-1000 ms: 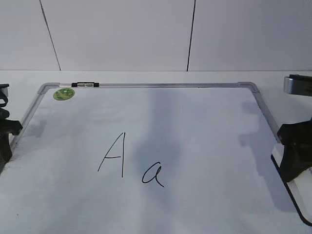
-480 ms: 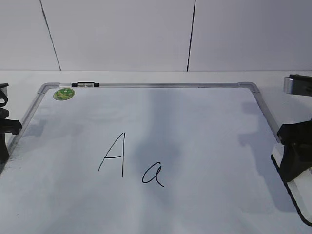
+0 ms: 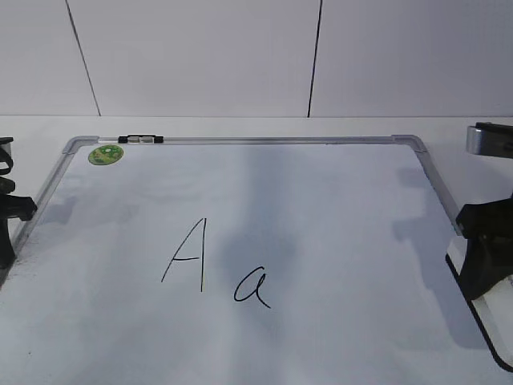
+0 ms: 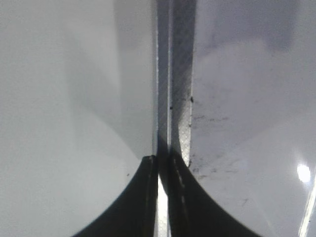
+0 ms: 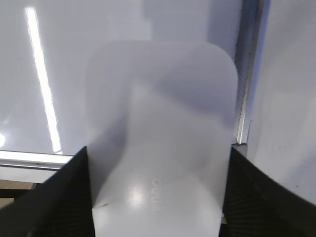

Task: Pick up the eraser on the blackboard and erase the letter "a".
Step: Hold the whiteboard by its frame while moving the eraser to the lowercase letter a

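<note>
**Black fingers either side of the eraser, nothing wiped yet**

Black fingers [image 5: 59,197] of the right end effector [image 5: 157,197] sit spread wide, one on each side of the eraser [image 5: 160,128], right up against its long edges. Can't really tell from the wrist view whether they're pressing it or just alongside. The eraser is white plastic with faint grey lettering, lying flat at the right edge of the blackboard [image 3: 337,241], next to the silver frame. In the exterior view that end effector [image 3: 481,257] is only a dark shape at the right border, with the eraser [image 3: 481,309] mostly hidden beneath it.

Over on the left, the left end effector [image 4: 163,197] has its fingers pinched nearly together with nothing between them, hovering right over the frame rail on the board's left side.

Out in the middle of the board the letter "a" [image 3: 252,288] is fully intact, just right of a taller capital A [image 3: 186,255]. A green sticker [image 3: 105,155] sits in the far left corner. The board lies on a white counter [image 3: 240,126].
</note>
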You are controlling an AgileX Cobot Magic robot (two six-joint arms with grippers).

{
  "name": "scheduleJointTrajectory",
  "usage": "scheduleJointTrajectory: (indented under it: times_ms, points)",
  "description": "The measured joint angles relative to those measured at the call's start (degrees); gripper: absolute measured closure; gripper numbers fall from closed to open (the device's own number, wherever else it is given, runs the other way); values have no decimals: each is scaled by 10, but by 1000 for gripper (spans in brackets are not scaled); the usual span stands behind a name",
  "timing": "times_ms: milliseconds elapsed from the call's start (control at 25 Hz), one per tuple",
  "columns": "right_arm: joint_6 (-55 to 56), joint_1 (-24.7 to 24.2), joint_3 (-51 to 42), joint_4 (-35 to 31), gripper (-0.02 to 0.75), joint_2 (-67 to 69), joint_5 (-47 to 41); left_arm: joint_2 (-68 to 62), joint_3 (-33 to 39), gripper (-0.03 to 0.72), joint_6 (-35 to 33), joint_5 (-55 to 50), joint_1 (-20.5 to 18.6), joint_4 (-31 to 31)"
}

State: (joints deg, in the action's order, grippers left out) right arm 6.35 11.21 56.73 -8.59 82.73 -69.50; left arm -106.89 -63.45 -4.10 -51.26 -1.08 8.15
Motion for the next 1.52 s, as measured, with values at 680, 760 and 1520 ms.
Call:
scheduleJointTrajectory:
  times_ms: [680,760,1520]
  points:
    - [-2,87,115,41,188,91,0,0,0,669,0,-1,0,0]
    - [-2,106,140,52,188,107,0,0,0,669,0,-1,0,0]
    - [-10,253,286,86,188,268,-1,0,0,668,0,-1,0,0]
